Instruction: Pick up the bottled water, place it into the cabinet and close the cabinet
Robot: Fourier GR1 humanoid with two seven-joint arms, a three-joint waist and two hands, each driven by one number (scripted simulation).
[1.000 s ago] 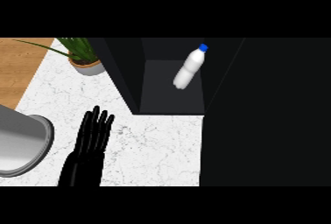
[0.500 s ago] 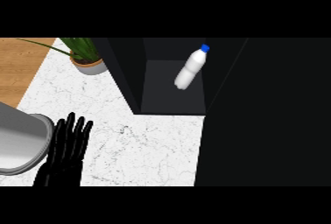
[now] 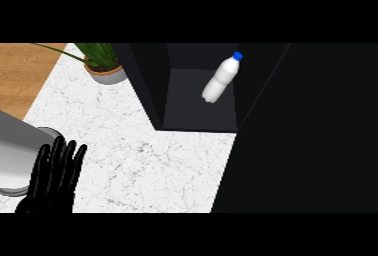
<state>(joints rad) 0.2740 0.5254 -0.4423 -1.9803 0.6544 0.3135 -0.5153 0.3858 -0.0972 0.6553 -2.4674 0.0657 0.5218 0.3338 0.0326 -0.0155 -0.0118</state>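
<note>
Blue-capped white water bottle leans inside the dark cabinet, upper centre; left hand (fingers straight, empty) lower left; shutting the cabinet could topple it.

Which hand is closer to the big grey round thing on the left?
Left. The left hand lies right beside the grey round container, fingers straight, overlapping its rim in this view. The right hand shows nowhere, so its place is unknown.

Flat, even light falls brightly on the pale counter; the inside of the cabinet is dim grey and its door almost pure black; the white bottle stands out bright against that dark; the left hand shows as a black shape with little shading.
</note>
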